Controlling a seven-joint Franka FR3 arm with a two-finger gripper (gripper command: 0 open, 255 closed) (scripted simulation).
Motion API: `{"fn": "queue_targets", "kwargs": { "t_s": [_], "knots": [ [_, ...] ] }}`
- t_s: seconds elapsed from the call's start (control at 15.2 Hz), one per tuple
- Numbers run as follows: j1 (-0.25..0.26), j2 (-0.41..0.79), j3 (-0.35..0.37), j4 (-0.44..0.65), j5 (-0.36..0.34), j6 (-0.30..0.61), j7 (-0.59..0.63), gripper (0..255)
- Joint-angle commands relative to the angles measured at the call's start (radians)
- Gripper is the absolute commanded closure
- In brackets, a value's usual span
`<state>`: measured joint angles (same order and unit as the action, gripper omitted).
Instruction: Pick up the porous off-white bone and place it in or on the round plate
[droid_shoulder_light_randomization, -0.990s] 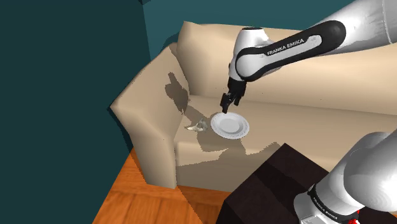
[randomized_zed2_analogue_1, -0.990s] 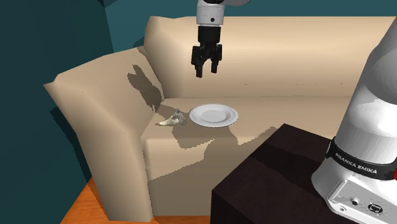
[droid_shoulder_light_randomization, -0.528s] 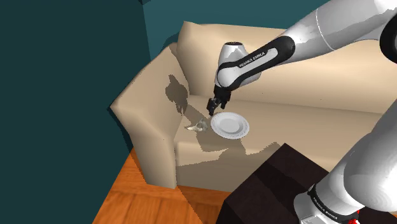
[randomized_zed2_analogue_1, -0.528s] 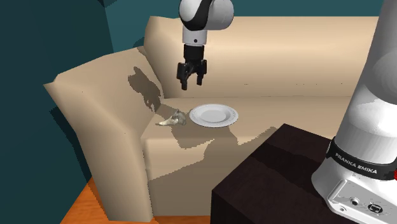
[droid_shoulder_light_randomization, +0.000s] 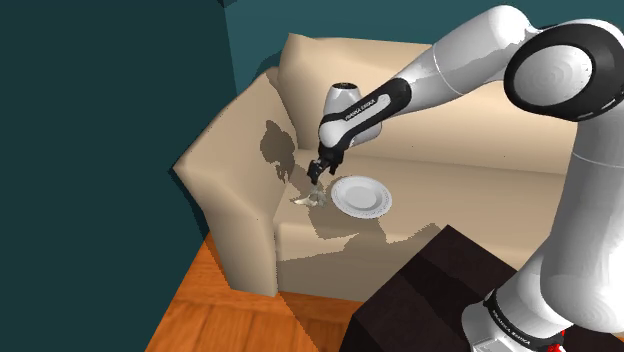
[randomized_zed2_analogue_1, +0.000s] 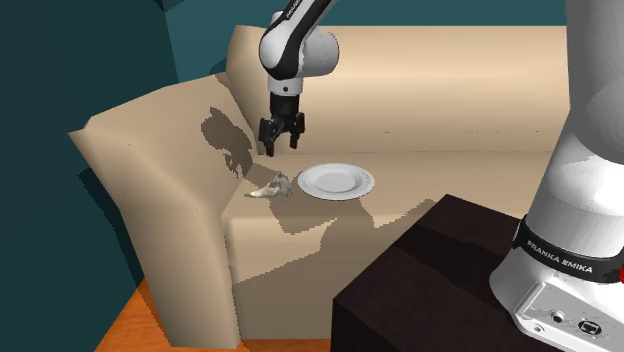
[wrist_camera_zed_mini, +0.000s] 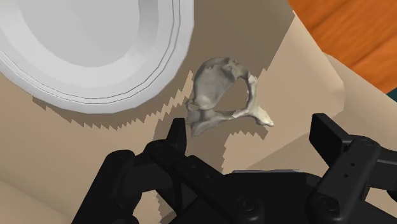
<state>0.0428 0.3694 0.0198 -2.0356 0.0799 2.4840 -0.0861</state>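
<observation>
Fingers (wrist_camera_zed_mini: 177, 135) stand apart, hovering just above the bone (wrist_camera_zed_mini: 211, 86), which lies on the sofa seat (randomized_zed2_analogue_1: 450, 170) just beside the plate (randomized_zed2_analogue_1: 337, 181) on the shoulder view's left, so a good grasp likely means lowering straight until they straddle its thicker body before closing.

Shoulder view: high, beside stand (droid_shoulder_light_randomization: 430, 290), facing sofa (droid_shoulder_light_randomization: 240, 200) corner. Second exterior view: lower, slightly nearer, similar heading. Wrist view: close overhead. Shared by all: plate (droid_shoulder_light_randomization: 361, 196), bone (droid_shoulder_light_randomization: 308, 198).
</observation>
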Motion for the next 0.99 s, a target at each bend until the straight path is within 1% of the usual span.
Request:
{"fn": "queue_targets", "kwargs": {
  "t_s": [0.0, 0.4, 0.86, 0.92],
  "knots": [
    [0.001, 0.038, 0.001, 0.017, 0.001, 0.023, 0.0, 0],
    [0.003, 0.099, 0.003, 0.025, 0.004, 0.077, -0.001, 0],
    [0.003, 0.099, 0.003, 0.025, 0.004, 0.077, -0.001, 0],
    [0.003, 0.099, 0.003, 0.025, 0.004, 0.077, -0.001, 255]
  ]
}}
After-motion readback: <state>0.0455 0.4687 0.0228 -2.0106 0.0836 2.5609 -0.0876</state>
